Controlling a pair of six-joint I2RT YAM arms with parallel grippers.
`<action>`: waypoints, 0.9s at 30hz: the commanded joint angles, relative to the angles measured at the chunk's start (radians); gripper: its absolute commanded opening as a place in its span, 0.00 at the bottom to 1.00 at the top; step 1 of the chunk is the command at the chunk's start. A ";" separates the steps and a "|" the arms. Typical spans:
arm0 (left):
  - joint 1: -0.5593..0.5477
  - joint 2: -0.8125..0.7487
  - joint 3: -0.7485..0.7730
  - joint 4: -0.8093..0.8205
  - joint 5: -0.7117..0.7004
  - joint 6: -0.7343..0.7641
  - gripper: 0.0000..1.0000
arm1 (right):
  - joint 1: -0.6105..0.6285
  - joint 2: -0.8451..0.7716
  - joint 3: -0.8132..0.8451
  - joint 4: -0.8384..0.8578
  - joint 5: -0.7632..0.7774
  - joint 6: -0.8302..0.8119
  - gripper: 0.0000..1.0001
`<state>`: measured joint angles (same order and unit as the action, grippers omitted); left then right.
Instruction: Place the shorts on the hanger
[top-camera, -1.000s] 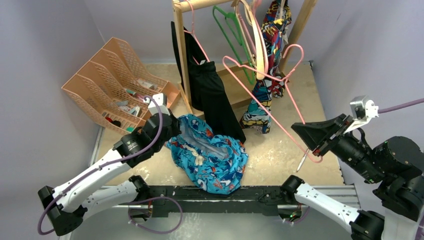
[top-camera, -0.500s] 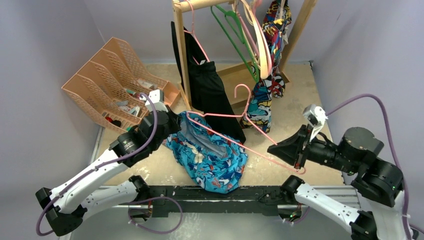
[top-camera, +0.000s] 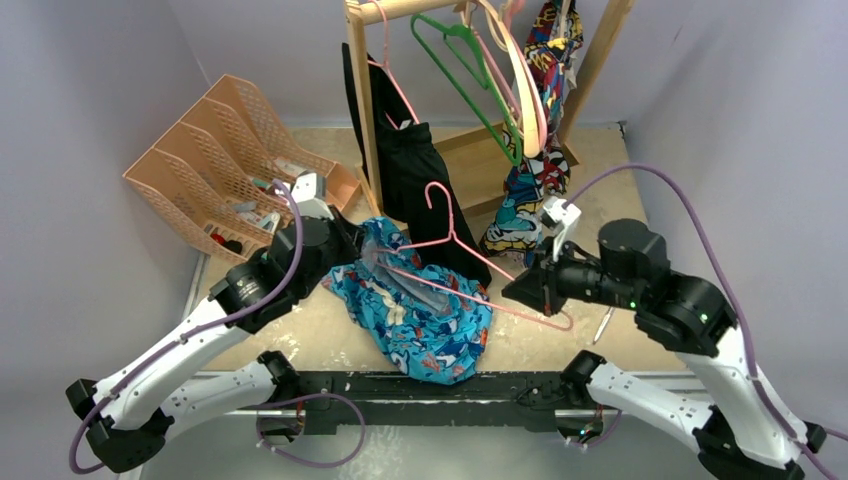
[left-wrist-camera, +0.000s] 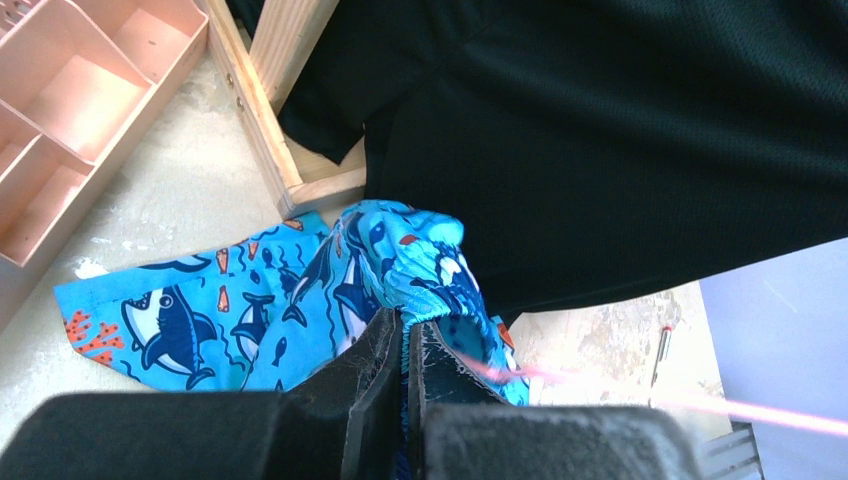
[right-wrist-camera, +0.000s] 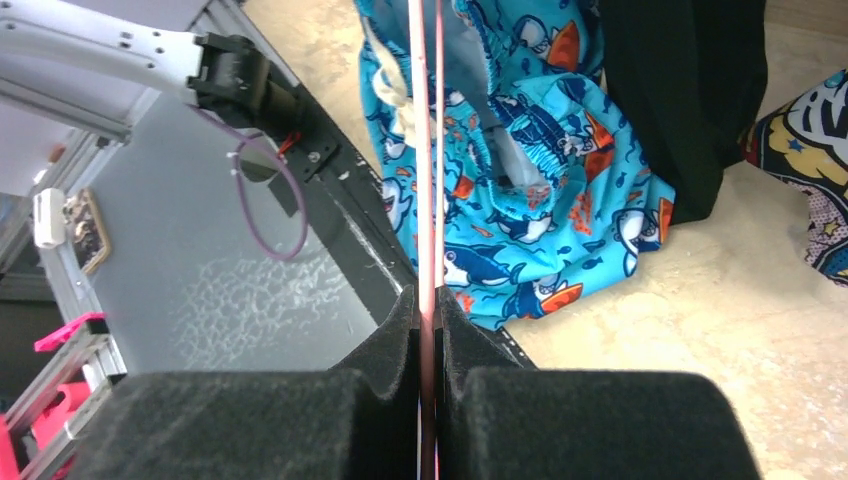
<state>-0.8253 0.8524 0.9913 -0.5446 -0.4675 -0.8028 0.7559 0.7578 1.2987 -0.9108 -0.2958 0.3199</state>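
The turquoise shark-print shorts (top-camera: 425, 325) lie bunched on the table, with the waistband lifted at the back left. My left gripper (top-camera: 352, 250) is shut on the waistband (left-wrist-camera: 420, 290). My right gripper (top-camera: 530, 290) is shut on the right corner of the thin pink hanger (top-camera: 450, 245). The hanger lies tilted over the shorts, its hook up and its left end at the open waistband. In the right wrist view the pink wire (right-wrist-camera: 428, 180) runs straight from between the fingers over the shorts (right-wrist-camera: 530, 200). In the left wrist view it is a pink blur (left-wrist-camera: 700, 400).
A wooden rack (top-camera: 362, 110) stands behind with a black garment (top-camera: 425, 185), a green hanger (top-camera: 470, 70), a cream hanger (top-camera: 520, 75) and a comic-print garment (top-camera: 525, 190). Peach file trays (top-camera: 215, 150) sit at the left. A pen (top-camera: 604, 325) lies right. The black rail (top-camera: 420, 390) edges the front.
My right arm has swung left and down, carrying the pink hanger from the right side until it lies over the shorts. My left gripper has kept hold of the waistband.
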 joint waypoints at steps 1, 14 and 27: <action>0.003 -0.015 0.058 0.024 0.050 -0.023 0.00 | 0.003 0.073 0.039 0.075 0.091 -0.082 0.00; 0.003 0.031 0.143 0.152 0.355 -0.009 0.00 | 0.003 -0.055 -0.271 0.471 0.016 -0.108 0.00; 0.003 0.041 0.148 0.308 0.672 0.053 0.14 | 0.003 -0.270 -0.568 0.993 0.038 -0.009 0.00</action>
<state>-0.8249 0.9245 1.1473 -0.4393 0.0185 -0.7681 0.7574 0.5545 0.7696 -0.2268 -0.2794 0.2817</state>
